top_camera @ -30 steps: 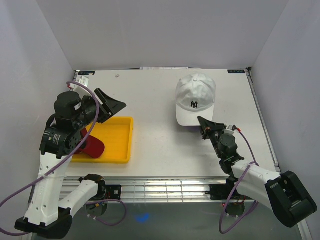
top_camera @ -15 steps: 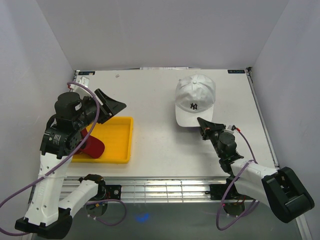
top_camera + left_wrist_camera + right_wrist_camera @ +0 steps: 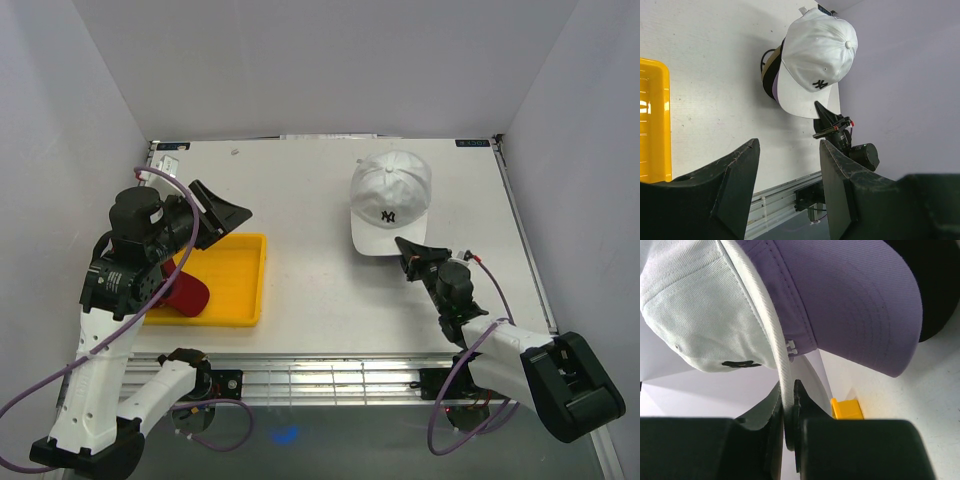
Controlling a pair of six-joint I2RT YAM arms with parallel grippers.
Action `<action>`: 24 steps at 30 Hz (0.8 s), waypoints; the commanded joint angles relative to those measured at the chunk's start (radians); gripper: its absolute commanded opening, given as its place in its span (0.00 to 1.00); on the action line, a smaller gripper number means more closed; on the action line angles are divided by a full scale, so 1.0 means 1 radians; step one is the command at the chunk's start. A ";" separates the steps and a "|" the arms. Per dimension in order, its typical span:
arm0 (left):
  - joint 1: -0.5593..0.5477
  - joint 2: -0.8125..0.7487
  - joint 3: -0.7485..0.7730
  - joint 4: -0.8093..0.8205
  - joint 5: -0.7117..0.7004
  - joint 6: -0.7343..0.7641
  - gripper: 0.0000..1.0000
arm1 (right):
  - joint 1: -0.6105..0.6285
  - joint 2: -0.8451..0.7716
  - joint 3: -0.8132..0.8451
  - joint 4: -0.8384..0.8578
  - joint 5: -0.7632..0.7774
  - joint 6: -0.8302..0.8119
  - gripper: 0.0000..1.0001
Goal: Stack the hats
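One white NY cap [image 3: 390,200] at 1 o'clock on counter [image 3: 310,190], brim edge pinched in right jaws. Left jaws spread wide near yellow tray [image 3: 235,290] at 8 o'clock; red cap [image 3: 188,294] inside.

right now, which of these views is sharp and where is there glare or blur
Top external: evenly lit and sharp, no harsh shadows around the white fabric baseball cap. Left wrist: cap sharp, a bright glare spot on the yellow plastic tray, the open left claw dark in the foreground. Right wrist: the right claw is an underexposed black mass, the purple cap's brim crisp.
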 commanded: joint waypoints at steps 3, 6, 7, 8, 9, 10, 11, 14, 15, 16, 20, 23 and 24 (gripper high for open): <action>-0.005 -0.016 -0.006 0.000 -0.012 0.014 0.62 | -0.035 0.060 -0.067 -0.470 0.039 -0.057 0.08; -0.005 -0.016 -0.009 0.000 -0.012 0.014 0.62 | -0.046 0.050 -0.062 -0.477 0.037 -0.076 0.08; -0.005 -0.017 -0.009 0.000 -0.013 0.014 0.62 | -0.049 0.049 -0.059 -0.479 0.037 -0.082 0.08; -0.005 -0.017 -0.011 0.000 -0.013 0.015 0.62 | -0.053 0.047 -0.054 -0.485 0.037 -0.096 0.08; -0.005 -0.017 -0.012 0.000 -0.013 0.014 0.62 | -0.057 0.046 -0.051 -0.499 0.034 -0.102 0.08; -0.005 -0.019 -0.012 0.000 -0.015 0.015 0.61 | -0.060 0.046 -0.044 -0.504 0.033 -0.108 0.08; -0.005 -0.021 -0.014 0.000 -0.015 0.014 0.61 | -0.061 0.047 -0.042 -0.505 0.031 -0.116 0.08; -0.005 -0.019 -0.015 -0.003 -0.018 0.014 0.61 | -0.069 0.053 -0.042 -0.510 0.025 -0.116 0.08; -0.005 -0.019 -0.014 -0.005 -0.019 0.015 0.61 | -0.069 0.056 -0.041 -0.510 0.019 -0.117 0.08; -0.005 -0.018 -0.014 -0.006 -0.019 0.015 0.61 | -0.072 0.057 -0.039 -0.511 0.017 -0.119 0.08; -0.005 -0.017 -0.014 -0.006 -0.021 0.015 0.61 | -0.077 0.049 -0.036 -0.528 0.021 -0.126 0.08; -0.005 -0.021 -0.017 -0.006 -0.022 0.015 0.62 | -0.083 0.044 -0.031 -0.545 0.021 -0.139 0.08; -0.005 -0.021 -0.018 -0.006 -0.022 0.015 0.62 | -0.084 0.043 -0.030 -0.551 0.021 -0.142 0.08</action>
